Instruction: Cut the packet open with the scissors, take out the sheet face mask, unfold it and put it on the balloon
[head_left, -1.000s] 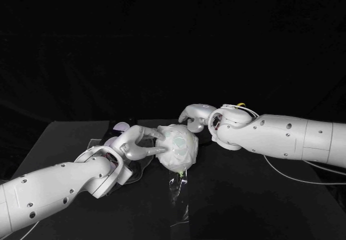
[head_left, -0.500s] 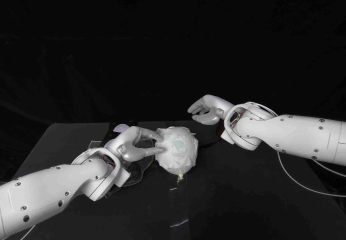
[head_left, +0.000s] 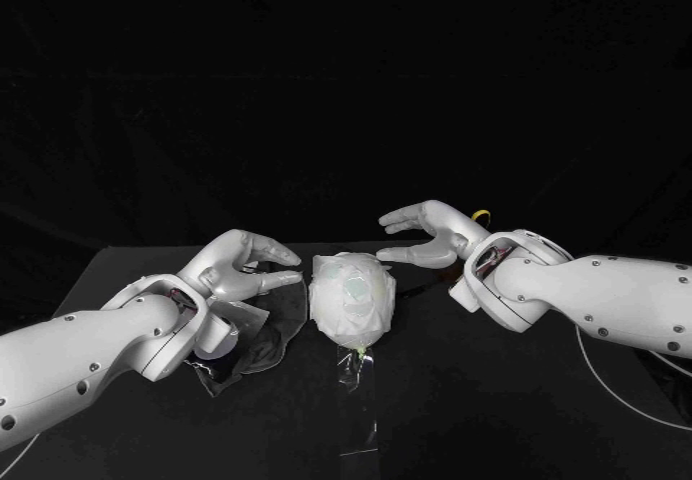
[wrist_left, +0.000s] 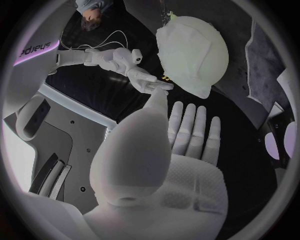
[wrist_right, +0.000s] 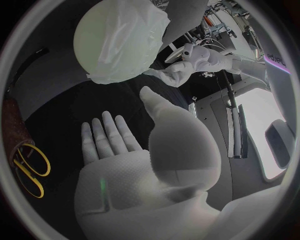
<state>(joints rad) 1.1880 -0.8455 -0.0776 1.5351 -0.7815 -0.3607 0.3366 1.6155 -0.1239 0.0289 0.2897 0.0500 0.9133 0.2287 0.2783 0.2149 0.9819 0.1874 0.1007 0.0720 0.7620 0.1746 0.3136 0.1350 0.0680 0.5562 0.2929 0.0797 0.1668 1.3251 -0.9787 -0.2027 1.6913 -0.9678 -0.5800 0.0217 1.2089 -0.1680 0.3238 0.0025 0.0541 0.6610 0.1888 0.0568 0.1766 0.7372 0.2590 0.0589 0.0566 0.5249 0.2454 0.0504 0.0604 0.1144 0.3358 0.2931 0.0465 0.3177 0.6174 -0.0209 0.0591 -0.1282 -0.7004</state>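
Mask: sheet face mask (head_left: 343, 300) draped over balloon (wrist_right: 97, 37); task seemingly finished.
Hands: left hand (head_left: 238, 262) part open and right hand (head_left: 426, 232) spread wide, empty.

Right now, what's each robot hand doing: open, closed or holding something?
Left robot hand: open, fingers apart, holding nothing, beside the balloon.
Right robot hand: open, fingers apart, holding nothing.

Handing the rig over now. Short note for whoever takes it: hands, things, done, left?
Left hand: open, holds nothing, beside the balloon, apart from it.
Right hand: open, holds nothing, on the balloon's other side.
Sheet mask is draped over the balloon. Packet lies on the table by the left arm; scissors near the right arm.
Done: mask out, unfolded, on. Left: perhaps check the fit.
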